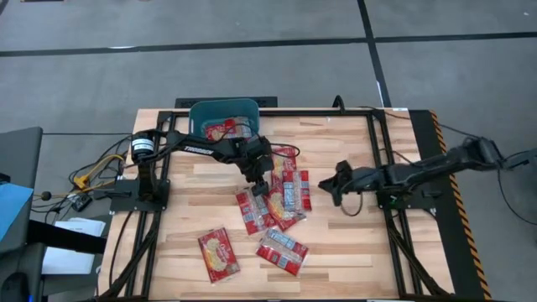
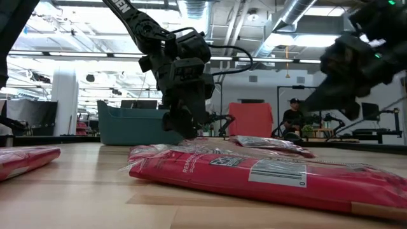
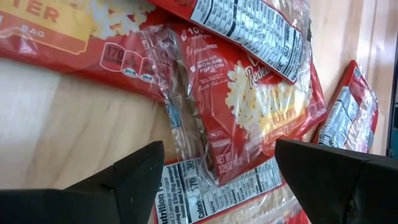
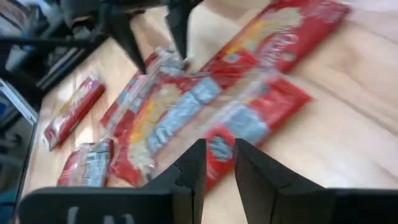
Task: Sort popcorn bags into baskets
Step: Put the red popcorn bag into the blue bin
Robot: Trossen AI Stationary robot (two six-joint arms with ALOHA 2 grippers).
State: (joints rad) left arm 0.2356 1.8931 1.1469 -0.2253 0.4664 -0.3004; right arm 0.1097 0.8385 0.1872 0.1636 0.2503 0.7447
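Note:
Several red popcorn bags (image 1: pixel 273 200) lie overlapping in a pile at the table's middle. Two more lie flat nearer the near edge, one (image 1: pixel 218 254) and another (image 1: pixel 282 250). The teal basket (image 1: pixel 224 116) stands at the far edge with red bags (image 1: pixel 222 130) inside. My left gripper (image 3: pixel 217 180) is open and points down over the pile's far-left part, one finger on either side of a red bag with a clear crimped seam (image 3: pixel 180 106). My right gripper (image 4: pixel 216 163) hovers right of the pile, open by a narrow gap, holding nothing. My left gripper (image 2: pixel 191 130) comes at the pile from above, pointing down, with its open fingers (image 4: pixel 142 59) spread at the level of the topmost bags. I cannot tell whether the tips touch a bag.
A black metal frame (image 1: pixel 382 159) borders the table on the left, right and far sides. Bare wood lies between the pile and the right frame rail, and along the near edge. Cables and boxes sit off the table's left side. A person (image 2: pixel 294 117) sits far behind in the room.

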